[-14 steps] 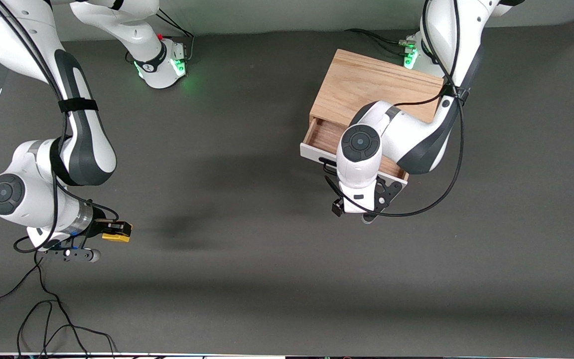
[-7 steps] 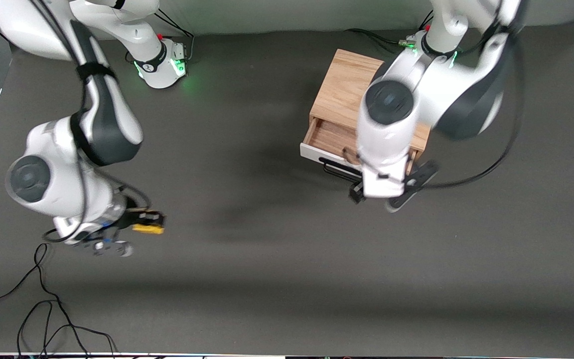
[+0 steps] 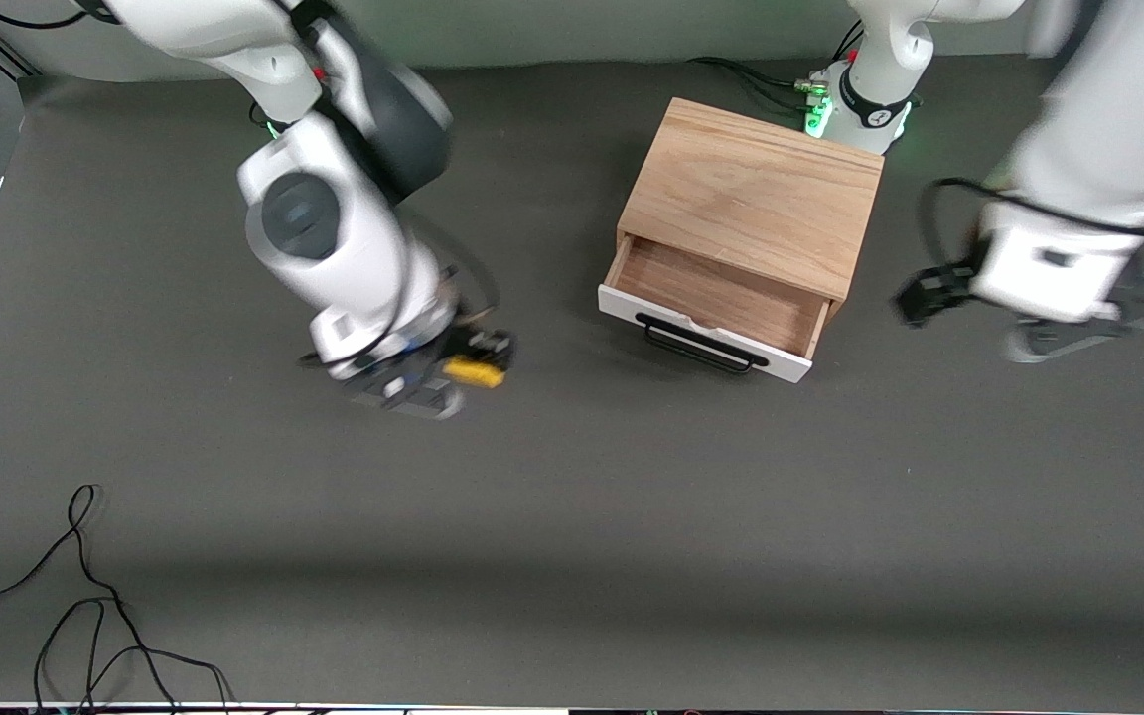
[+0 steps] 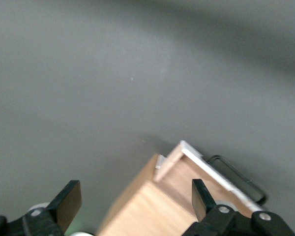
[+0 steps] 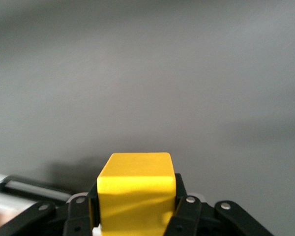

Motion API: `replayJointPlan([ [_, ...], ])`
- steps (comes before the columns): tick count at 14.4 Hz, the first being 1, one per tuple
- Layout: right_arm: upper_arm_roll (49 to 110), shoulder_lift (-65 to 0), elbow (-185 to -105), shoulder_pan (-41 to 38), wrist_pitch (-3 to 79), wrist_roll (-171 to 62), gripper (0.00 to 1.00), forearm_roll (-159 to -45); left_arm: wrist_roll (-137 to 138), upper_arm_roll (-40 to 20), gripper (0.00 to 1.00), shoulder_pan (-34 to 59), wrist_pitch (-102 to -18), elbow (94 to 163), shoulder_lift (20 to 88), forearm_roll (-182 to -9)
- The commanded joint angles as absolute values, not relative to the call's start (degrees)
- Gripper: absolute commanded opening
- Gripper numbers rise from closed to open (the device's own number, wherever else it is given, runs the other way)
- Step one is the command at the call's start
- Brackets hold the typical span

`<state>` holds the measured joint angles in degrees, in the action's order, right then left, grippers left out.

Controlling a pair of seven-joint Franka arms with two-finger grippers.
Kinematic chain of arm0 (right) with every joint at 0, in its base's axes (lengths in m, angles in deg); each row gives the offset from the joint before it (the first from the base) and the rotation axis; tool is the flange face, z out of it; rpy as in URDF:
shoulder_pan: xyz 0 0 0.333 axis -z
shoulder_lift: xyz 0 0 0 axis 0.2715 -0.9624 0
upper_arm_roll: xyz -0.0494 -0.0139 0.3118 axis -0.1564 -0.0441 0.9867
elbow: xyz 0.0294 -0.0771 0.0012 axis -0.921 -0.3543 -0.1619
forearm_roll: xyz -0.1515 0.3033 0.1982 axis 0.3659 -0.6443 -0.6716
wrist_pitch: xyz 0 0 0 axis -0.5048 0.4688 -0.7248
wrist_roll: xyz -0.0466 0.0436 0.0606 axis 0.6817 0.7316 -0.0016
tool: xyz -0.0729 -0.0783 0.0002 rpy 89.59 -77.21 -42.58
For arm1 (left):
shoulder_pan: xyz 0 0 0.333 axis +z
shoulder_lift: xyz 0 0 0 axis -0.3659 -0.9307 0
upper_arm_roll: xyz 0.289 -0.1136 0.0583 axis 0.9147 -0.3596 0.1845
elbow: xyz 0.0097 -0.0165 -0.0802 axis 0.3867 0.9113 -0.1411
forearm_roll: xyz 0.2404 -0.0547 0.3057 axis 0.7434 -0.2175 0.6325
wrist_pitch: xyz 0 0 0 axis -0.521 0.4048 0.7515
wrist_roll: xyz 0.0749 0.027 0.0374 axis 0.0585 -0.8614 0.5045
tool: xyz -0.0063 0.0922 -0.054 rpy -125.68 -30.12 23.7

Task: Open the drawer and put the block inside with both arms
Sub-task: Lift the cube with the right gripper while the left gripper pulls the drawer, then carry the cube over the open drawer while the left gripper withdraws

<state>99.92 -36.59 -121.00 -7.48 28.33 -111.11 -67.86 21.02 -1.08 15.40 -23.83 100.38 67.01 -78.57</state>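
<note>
The oak box (image 3: 756, 194) stands near the left arm's base. Its white-fronted drawer (image 3: 721, 298) is pulled open and the wooden inside holds nothing; the black handle (image 3: 696, 345) faces the front camera. My right gripper (image 3: 478, 365) is shut on the yellow block (image 3: 474, 372) and holds it up over the table, beside the drawer toward the right arm's end. In the right wrist view the block (image 5: 136, 189) sits between the fingers (image 5: 181, 204). My left gripper (image 4: 136, 196) stands open and holds nothing, up over the table beside the box (image 4: 152, 206), toward the left arm's end.
A loose black cable (image 3: 85, 596) lies on the grey table near the front camera, at the right arm's end. The left arm's base (image 3: 865, 99) with its green light stands right next to the box.
The right arm has carried the block from its end of the table toward the drawer. The left arm has swung off the drawer's handle toward its own end. The drawer stays open.
</note>
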Motion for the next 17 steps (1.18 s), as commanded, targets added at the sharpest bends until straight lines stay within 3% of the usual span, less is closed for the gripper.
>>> replayJointPlan([
  [1, 100.43, -42.03, -112.72, -14.63, 27.35, -119.50, 0.00, -68.13, 6.39, -1.68, 1.00, 20.22, -24.48, 100.78, 66.89, -79.63],
  [5, 100.34, -46.70, -110.68, -23.25, 32.62, -127.52, 0.00, -67.00, -4.80, -1.50, 1.00, 23.39, -26.94, 100.86, 66.89, -81.38],
  [9, 100.34, -51.44, -110.68, -27.13, 34.91, -130.86, 0.00, -63.13, -4.20, -1.41, 1.00, 24.97, -25.89, 102.44, 68.20, -82.26],
  [17, 100.25, -54.79, -111.29, -29.33, 35.61, -133.42, 0.00, -61.46, -4.81, -0.19, 1.00, 25.59, -39.77, 129.76, 85.60, -83.58],
])
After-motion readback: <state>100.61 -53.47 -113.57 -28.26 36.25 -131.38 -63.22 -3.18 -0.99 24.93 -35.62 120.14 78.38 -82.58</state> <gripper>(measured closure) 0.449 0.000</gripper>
